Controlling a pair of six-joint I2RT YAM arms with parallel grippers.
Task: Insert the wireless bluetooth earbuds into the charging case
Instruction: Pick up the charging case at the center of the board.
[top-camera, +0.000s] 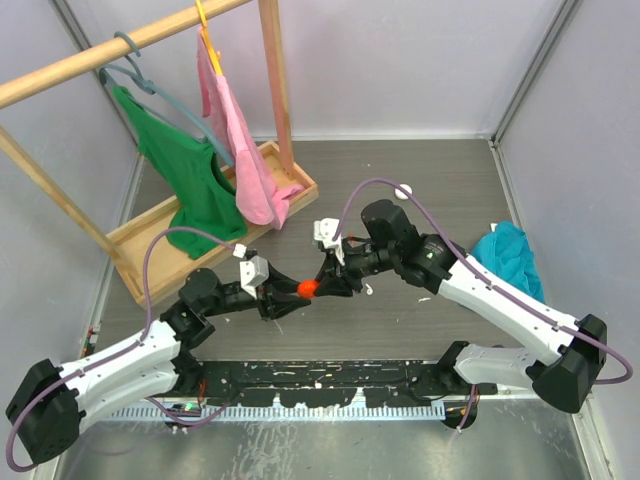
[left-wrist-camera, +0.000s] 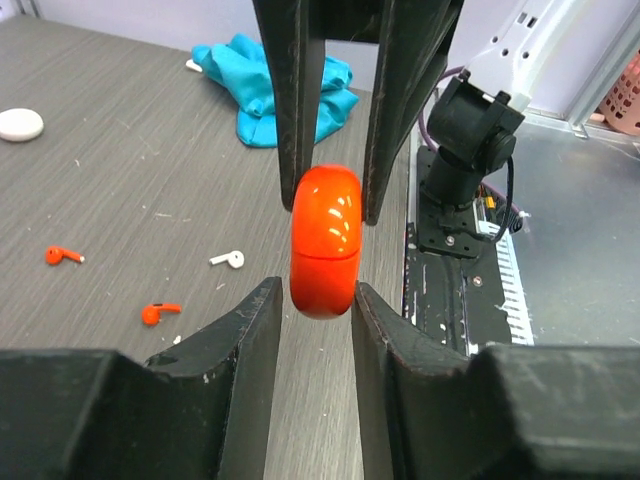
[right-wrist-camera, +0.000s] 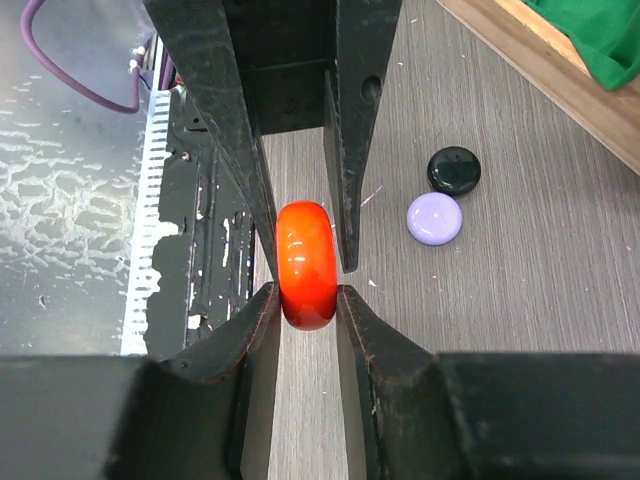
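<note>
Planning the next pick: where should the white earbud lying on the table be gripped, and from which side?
Likely from straight above, pinching the rounded head of the white earbud: it lies flat on the table, and its thin stem offers less to hold.

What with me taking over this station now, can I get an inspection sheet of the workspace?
Surface: grey wood-grain table, a few white flecks.
Job's things: closed red charging case held above the table; far red earbud, near red earbud and white earbud lying loose; white case, black case and lilac case on the table.
Clutter: teal cloth; wooden clothes rack with green shirt and pink garment.
Grippers: right gripper shut on the red charging case, left gripper partly open around it from the opposite side.
Cables: left purple cable and right purple cable loop along the arms.
Surroundings: plain pale walls.
</note>
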